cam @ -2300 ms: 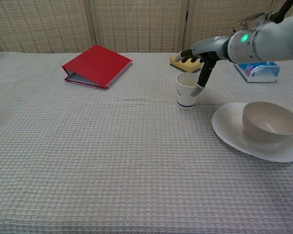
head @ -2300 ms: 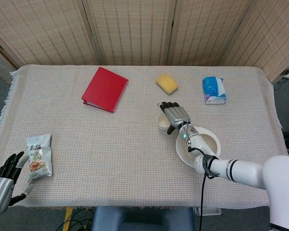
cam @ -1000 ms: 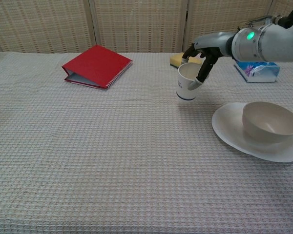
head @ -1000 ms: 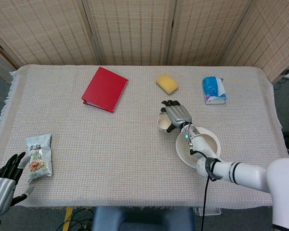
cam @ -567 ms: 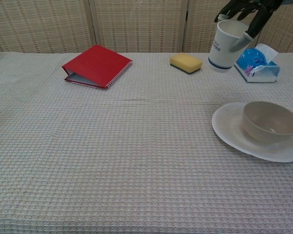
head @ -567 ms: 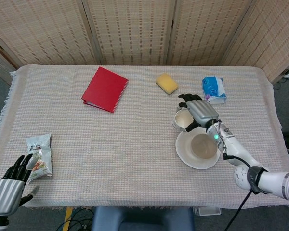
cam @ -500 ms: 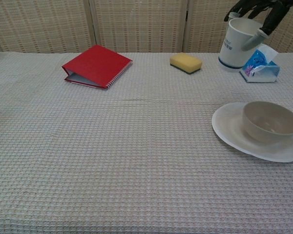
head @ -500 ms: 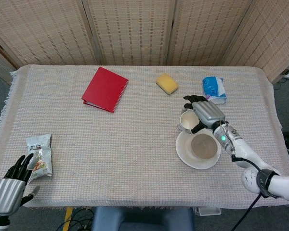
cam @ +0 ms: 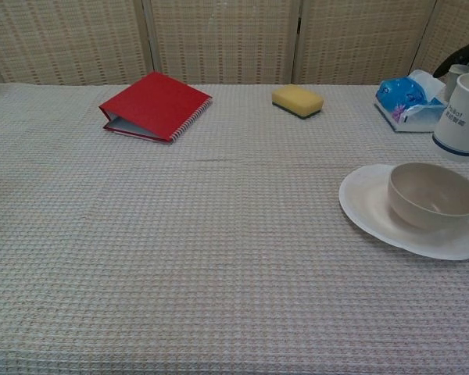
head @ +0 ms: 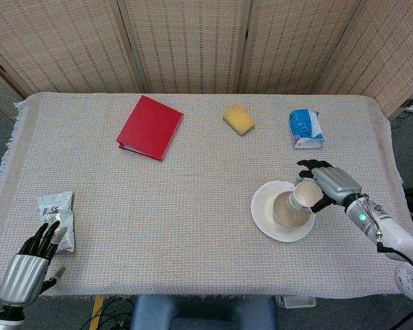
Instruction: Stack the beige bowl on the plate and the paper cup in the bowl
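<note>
The beige bowl [head: 286, 209] [cam: 432, 194] sits on the white plate [head: 263, 215] [cam: 368, 201] at the table's right. My right hand [head: 328, 182] grips the white paper cup [head: 307, 194] [cam: 460, 114] in the air, above the bowl's right side. The chest view shows the cup upright at the right edge, with only a bit of the right hand's fingers [cam: 467, 56] behind it. My left hand [head: 29, 269] hangs off the table's front left corner, fingers apart, holding nothing.
A red notebook [head: 150, 127] [cam: 155, 106] lies at the back left, a yellow sponge [head: 239, 119] [cam: 297, 100] at the back middle and a blue tissue pack [head: 305, 128] [cam: 407, 97] at the back right. A snack packet [head: 56, 220] lies near the left hand.
My right hand lifted the paper cup off the table and carried it right, over the plate, to above the bowl. The left hand drifted slightly lower and right.
</note>
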